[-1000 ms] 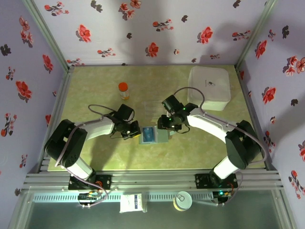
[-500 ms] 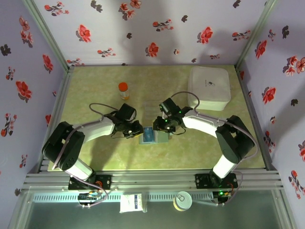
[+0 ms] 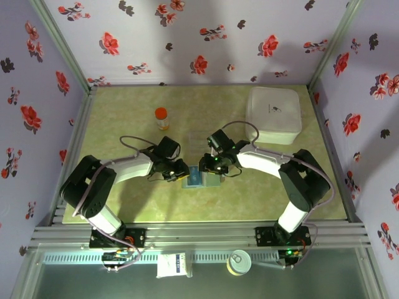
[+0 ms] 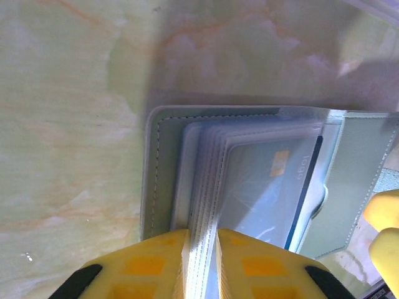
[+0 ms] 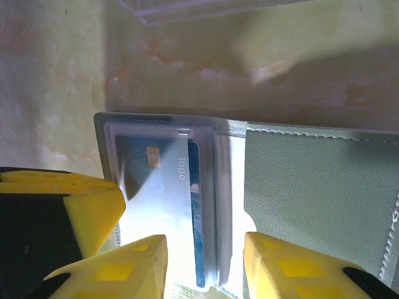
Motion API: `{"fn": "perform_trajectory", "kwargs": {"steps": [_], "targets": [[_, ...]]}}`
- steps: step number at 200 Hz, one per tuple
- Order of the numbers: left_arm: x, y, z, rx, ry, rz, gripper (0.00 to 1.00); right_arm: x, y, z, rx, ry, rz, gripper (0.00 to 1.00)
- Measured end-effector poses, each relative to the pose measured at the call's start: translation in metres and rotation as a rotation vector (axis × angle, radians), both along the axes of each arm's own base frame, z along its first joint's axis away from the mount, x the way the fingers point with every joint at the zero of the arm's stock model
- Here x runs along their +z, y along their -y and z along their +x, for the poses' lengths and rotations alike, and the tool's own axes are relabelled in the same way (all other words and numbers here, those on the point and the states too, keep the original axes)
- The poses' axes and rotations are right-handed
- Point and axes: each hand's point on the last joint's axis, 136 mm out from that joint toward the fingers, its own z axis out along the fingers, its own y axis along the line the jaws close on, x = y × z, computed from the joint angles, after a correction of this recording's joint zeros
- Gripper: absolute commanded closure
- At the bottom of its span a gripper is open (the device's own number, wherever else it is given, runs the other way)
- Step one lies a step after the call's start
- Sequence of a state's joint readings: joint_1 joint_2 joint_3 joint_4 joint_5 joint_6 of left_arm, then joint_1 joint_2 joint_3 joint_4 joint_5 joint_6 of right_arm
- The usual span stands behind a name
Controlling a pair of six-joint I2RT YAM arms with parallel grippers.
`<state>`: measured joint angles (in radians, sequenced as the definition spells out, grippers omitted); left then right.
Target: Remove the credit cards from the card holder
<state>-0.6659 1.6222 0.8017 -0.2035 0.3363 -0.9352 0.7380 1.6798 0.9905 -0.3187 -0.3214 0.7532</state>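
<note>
The grey-blue card holder [image 3: 198, 180] lies open on the green table between both grippers. In the left wrist view its stitched panel [image 4: 159, 168] holds a stack of clear sleeves, and my left gripper [image 4: 201, 261] is shut on the edge of that stack. A blue credit card [image 5: 198, 212] with a gold chip sits in the top sleeve, also seen as the blue credit card [image 4: 268, 187]. My right gripper [image 5: 206, 268] stands open, its fingers straddling the card's long edge and the sleeves' spine without pinching them. The holder's other panel [image 5: 312, 199] lies flat to the right.
A big white box [image 3: 273, 114] sits at the back right. An orange-capped bottle [image 3: 161, 117] stands at the back left. A clear plastic box [image 3: 196, 140] lies just beyond the holder. Flowered walls close in the table on three sides.
My left gripper has slid right onto the holder and now clamps the sleeve stack. My right gripper has moved left and nearer, over the holder's middle.
</note>
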Motion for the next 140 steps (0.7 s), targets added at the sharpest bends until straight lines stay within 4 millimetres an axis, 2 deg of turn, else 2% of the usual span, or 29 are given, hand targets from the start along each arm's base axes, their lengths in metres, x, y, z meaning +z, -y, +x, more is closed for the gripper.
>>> {"fn": "perform_trajectory", "kwargs": {"steps": [31,74,140], "targets": [[0.000,0.001,0.001,-0.004,-0.003,0.004,0.86,0.001,-0.009,-0.001,0.010,-0.008,0.042,0.71],[0.000,0.001,0.002,-0.006,-0.001,0.005,0.88,-0.002,-0.018,-0.003,0.028,-0.018,0.072,0.73],[0.000,0.001,0.002,-0.007,-0.002,0.006,0.88,-0.020,-0.021,-0.005,0.037,-0.056,0.065,0.78]]}}
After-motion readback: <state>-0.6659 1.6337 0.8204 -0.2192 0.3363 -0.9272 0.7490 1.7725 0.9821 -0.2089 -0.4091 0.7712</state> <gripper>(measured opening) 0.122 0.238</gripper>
